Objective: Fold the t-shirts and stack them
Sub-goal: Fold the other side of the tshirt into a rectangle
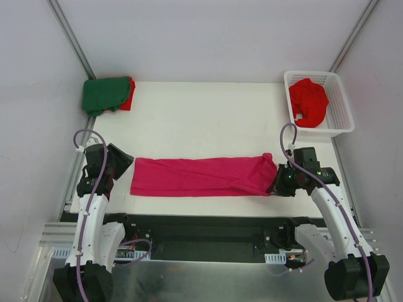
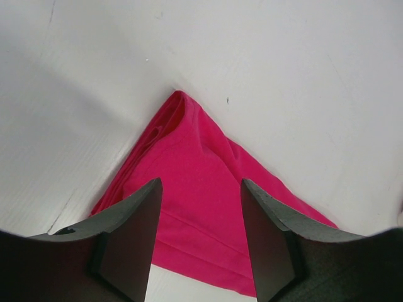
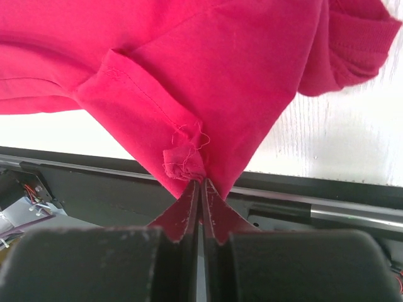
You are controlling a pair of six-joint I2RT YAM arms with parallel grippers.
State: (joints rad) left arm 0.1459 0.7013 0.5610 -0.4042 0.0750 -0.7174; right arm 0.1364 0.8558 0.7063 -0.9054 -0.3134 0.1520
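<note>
Top external: I see the magenta-pink t-shirt [image 1: 201,177] stretched flat along the table [image 1: 208,126] near edge. White basket [image 1: 340,94], far-right corner, holds a crumpled red t-shirt [image 1: 307,100]. Dark green t-shirt [image 1: 104,94] sits far-left. R gripper [image 3: 200,185] pinched tight on the pink shirt's right end. L gripper [image 2: 200,189] half spread over its left end, holding nothing.

Open tabletop [image 1: 208,119] beyond magenta shirt [image 1: 201,177]; basket [image 1: 340,108] far right, folded stack [image 1: 104,94] far left

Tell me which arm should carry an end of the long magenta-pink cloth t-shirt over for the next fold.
Right, probably. The right gripper is shut on the magenta-pink cloth t-shirt at its right-end corner; the left gripper hangs open above the left end, gripping nothing.
</note>
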